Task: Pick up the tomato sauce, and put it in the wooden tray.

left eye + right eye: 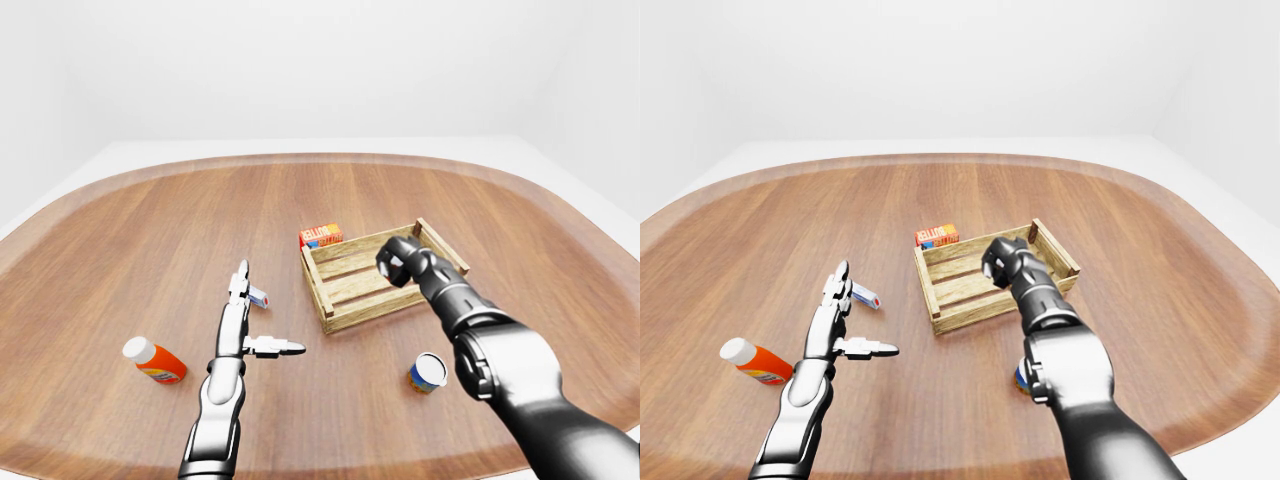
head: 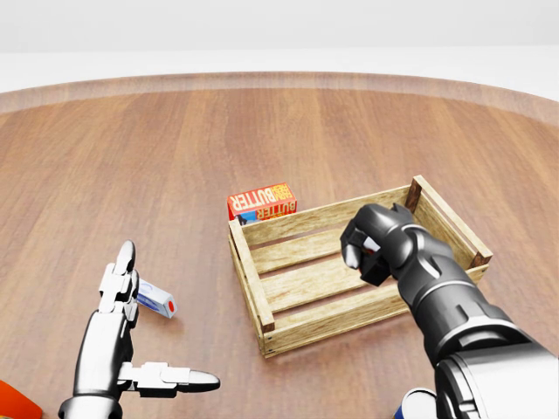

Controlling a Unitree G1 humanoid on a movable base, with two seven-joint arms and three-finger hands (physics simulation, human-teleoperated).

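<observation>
The right hand (image 2: 369, 247) hangs curled around the tomato sauce over the wooden tray (image 2: 253, 278), the left hand (image 2: 131, 345) is spread wide, and an orange bottle (image 1: 154, 361) lies on the bench (image 1: 150, 230) at far left.

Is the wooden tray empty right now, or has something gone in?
Empty. The wooden tray shows only bare slats inside; the right hand hovers over it curled shut, the tomato sauce partly visible in it. The butter box sits outside its far wall.

Orange bottle lying flat; wooden tray (image 2: 262, 305) well right.
</observation>
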